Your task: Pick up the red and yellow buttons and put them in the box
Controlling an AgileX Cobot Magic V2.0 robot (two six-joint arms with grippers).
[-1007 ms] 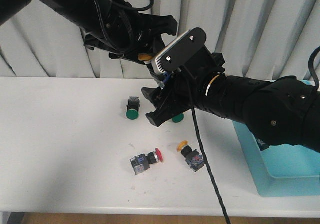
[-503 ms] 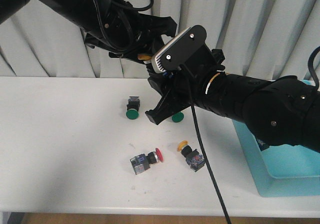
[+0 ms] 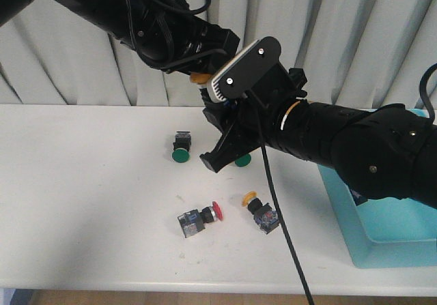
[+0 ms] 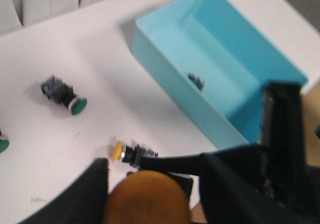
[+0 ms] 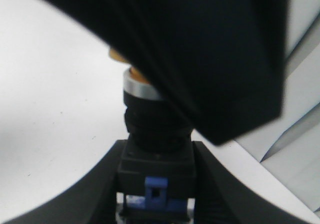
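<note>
A yellow button hangs in the air above the table's middle, held by my right gripper. My left gripper is opening around its yellow cap. My right gripper is shut on its black body; the left gripper's dark bulk hides most of the cap there. A red button and a second yellow button lie on the table near the front; the yellow one also shows in the left wrist view. The light-blue box stands at the right.
Two green-capped buttons lie mid-table under the arms. A small dark button lies inside the box. My right arm's black cable hangs down over the table's front. A curtain closes the back.
My right gripper closed on the held yellow button. My left arm turned a little, while the cap stayed in place. The buttons on the table have not moved.
</note>
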